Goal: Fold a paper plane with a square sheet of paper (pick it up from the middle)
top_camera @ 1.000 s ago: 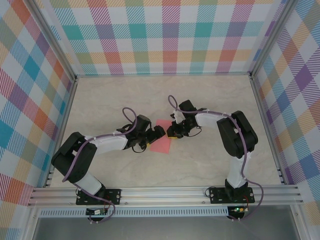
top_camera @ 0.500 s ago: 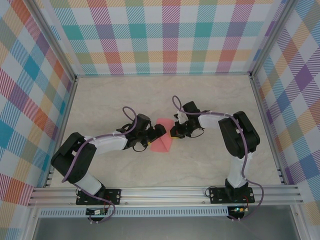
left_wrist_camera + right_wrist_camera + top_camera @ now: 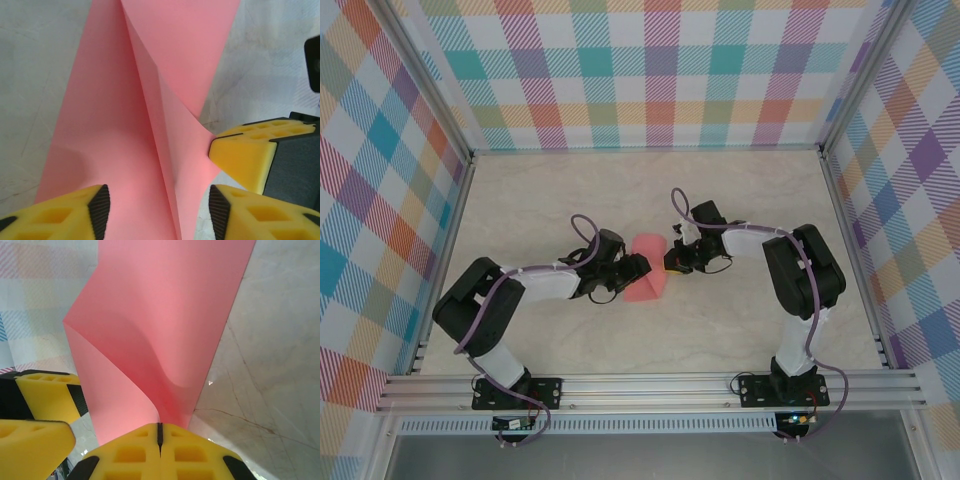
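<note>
— So, where is the square sheet of paper (image 3: pixel 646 270) right now?

— Near the middle of the table (image 3: pixel 740 330), between the two arms. It does not lie flat: one side is lifted and bowed into a soft hump, and a raised ridge runs along its length.

— Who has hold of it?

— The right gripper (image 3: pixel 159 432) is clamped tight on the sheet's edge, and the paper rises straight out of the seam between its fingers. The left gripper (image 3: pixel 157 212) stands about half parted, straddling the ridge. A gap shows on either side of it, so I judge it grips nothing yet.

— What step is that, then?

— It looks like the centre fold being formed. One arm lifts a side over while the other gets ready to pinch the crease.

— How should it go about that?

— I'd have the left pads (image 3: pixel 97 215) close squarely on the ridge, low against the table, so the crease lands on the midline and not askew. The right should hold its pinch steady without tugging, since thin paper buckles or slips. The edges ought to line up before any pressure goes on, because a crooked crease is hard to undo.

— Any risk?

— The two grippers sit very close together, so closing in could bump them or trap a stray wrinkle.
</note>
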`<move>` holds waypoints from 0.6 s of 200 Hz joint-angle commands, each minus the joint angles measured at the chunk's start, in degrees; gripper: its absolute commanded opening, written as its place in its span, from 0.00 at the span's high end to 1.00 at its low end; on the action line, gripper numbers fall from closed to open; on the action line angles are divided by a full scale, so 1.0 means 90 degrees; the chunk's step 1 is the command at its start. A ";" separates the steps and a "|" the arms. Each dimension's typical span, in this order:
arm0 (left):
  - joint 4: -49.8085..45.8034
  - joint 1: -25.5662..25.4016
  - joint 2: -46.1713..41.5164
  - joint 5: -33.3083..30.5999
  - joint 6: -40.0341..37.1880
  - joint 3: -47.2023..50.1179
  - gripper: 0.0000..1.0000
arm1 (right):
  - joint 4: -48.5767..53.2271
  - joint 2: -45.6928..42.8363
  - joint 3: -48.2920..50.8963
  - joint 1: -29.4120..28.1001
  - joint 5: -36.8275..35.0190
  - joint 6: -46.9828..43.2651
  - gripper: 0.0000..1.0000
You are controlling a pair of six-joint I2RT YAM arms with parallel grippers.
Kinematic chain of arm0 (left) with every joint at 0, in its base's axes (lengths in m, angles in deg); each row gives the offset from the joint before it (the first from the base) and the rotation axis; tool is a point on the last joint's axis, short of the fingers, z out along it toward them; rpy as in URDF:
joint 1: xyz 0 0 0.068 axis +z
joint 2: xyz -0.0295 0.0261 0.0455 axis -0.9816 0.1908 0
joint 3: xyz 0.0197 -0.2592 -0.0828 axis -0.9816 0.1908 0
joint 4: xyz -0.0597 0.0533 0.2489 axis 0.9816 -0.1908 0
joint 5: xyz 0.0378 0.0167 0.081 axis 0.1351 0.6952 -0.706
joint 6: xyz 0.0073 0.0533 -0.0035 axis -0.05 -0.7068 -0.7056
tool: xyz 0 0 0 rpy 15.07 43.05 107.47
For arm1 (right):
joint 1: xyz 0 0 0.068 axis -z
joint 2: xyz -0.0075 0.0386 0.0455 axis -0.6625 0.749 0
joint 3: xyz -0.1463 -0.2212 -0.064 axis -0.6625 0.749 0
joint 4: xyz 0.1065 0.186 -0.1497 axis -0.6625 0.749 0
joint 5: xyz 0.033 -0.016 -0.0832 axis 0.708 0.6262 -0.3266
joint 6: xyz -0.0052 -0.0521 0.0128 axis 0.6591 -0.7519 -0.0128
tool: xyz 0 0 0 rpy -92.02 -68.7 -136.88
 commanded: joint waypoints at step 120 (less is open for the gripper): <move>0.0153 -0.0069 0.0713 0.0120 -0.0406 -0.0689 0.85 | -0.0135 -0.0983 0.0407 0.0186 -0.0672 0.0216 0.68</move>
